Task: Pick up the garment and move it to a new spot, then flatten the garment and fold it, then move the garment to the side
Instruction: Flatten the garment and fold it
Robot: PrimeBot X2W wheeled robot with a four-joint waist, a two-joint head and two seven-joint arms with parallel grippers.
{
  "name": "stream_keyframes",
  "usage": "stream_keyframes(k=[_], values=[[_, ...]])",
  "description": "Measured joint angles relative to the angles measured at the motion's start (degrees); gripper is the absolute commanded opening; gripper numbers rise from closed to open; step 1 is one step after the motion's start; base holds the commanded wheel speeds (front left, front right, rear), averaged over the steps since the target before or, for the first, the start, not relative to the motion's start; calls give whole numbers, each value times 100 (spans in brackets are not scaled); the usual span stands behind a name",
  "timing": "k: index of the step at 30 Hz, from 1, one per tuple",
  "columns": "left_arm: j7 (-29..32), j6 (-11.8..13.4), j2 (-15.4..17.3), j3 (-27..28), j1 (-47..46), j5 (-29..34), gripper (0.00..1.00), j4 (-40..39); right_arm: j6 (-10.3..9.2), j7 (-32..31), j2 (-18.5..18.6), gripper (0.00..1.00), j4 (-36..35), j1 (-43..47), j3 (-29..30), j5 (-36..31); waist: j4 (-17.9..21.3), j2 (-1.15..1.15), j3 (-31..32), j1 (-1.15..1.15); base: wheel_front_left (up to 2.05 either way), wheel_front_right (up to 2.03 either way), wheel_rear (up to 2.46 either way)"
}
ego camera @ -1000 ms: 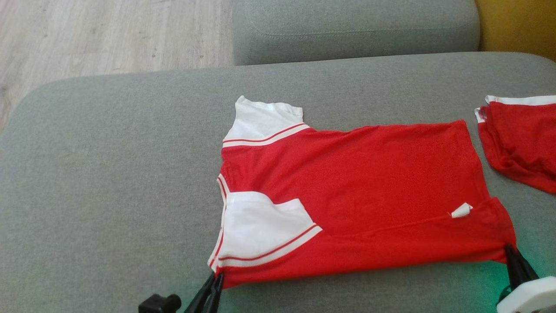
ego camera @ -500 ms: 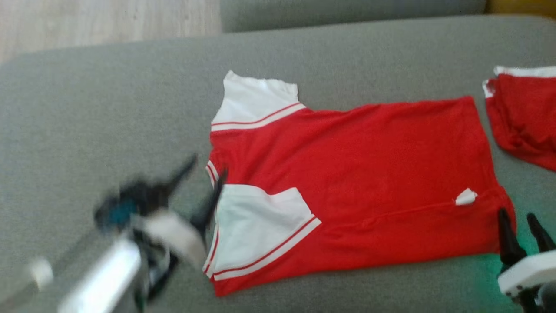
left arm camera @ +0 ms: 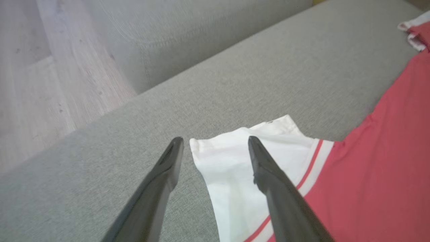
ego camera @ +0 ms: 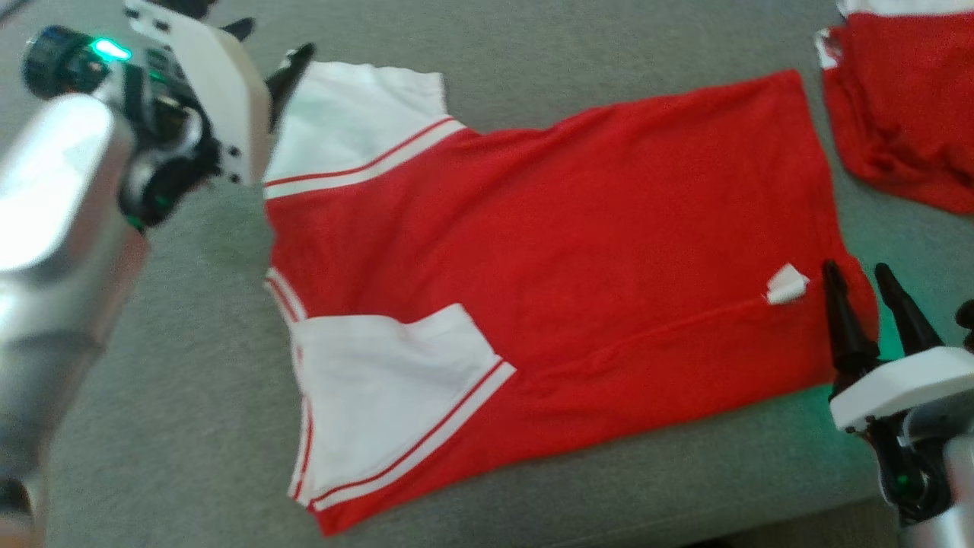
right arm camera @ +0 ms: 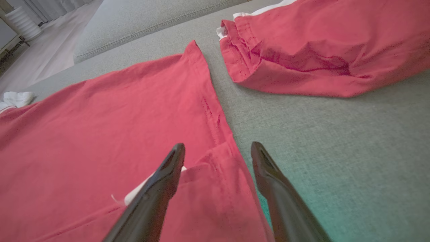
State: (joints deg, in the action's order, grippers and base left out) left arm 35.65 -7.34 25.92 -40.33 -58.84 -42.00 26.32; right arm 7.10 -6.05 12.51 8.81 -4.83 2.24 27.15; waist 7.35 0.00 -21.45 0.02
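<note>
- the left claw (ego camera: pixel 275 38) has left the low spot beside the near sleeve, where it was half a second ago, and now stands at the far white sleeve. the head camera has shifted too, so the whole scene sits differently.
- the right claw (ego camera: pixel 856 268) was pinched on the hem corner a second ago. its fingers are now spread apart, holding nothing.
- the garment (ego camera: pixel 548 251) keeps the same lay as before, spread flat on the grey cushion (ego camera: pixel 609 46) between the two claws.
- counted: two claws with two dark fingers each, two red garments, two white sleeves on the spread one, and one small white tag (ego camera: pixel 786 284).
- left claw (left arm camera: pixel 215 139): its fingers are parted. the sleeve's end corner lies just ahead, between the tips, and the right finger crosses over the white cloth. whether it touches cannot be told.
- right claw (right arm camera: pixel 218 145): the hem corner lies between the tips. the left finger is over red cloth with the tag just beside it, and the right finger is over bare cushion.
- the second garment (right arm camera: pixel 302 50) lies crumpled ahead and to the right of the right claw, apart from the spread one.
</note>
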Motion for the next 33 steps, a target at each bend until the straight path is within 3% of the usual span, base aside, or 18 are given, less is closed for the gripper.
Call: stream_keyframes(k=[6,16,17,20,22,23,24,25,33], values=[[535,-23,277,-331,-543,-18,100,838,0,110,-53,100,78,-158,-115,51,452,0,-299,-1,0,0,0],[648,-24,563,-857,-609,-300,100,985,0,338,-96,100,300,-213,-152,118,789,0,-568,-2,0,0,0],[648,-24,589,-886,-626,-338,91,984,0,355,-98,100,316,-235,-162,118,796,0,-580,-2,0,0,0],[673,-24,615,-975,-699,-449,47,994,0,365,-105,100,328,-363,-193,116,805,0,-607,-2,0,0,0],[687,-24,617,-985,-721,-513,29,995,0,397,-105,100,331,-441,-202,116,807,0,-624,-2,0,0,0],[648,-24,624,-992,-730,-530,15,995,0,398,-105,100,332,-466,-209,116,809,0,-631,-2,0,0,0],[589,-24,630,-1002,-740,-545,15,998,0,397,-104,100,336,-490,-213,116,810,0,-638,-2,0,0,0],[534,-24,630,-1015,-751,-545,0,1002,0,397,-104,100,343,-510,-214,116,807,0,-644,-2,0,0,0],[-222,-24,694,-1380,-789,-514,0,839,0,334,-47,100,308,-664,-364,119,723,0,-606,-2,0,0,0]])
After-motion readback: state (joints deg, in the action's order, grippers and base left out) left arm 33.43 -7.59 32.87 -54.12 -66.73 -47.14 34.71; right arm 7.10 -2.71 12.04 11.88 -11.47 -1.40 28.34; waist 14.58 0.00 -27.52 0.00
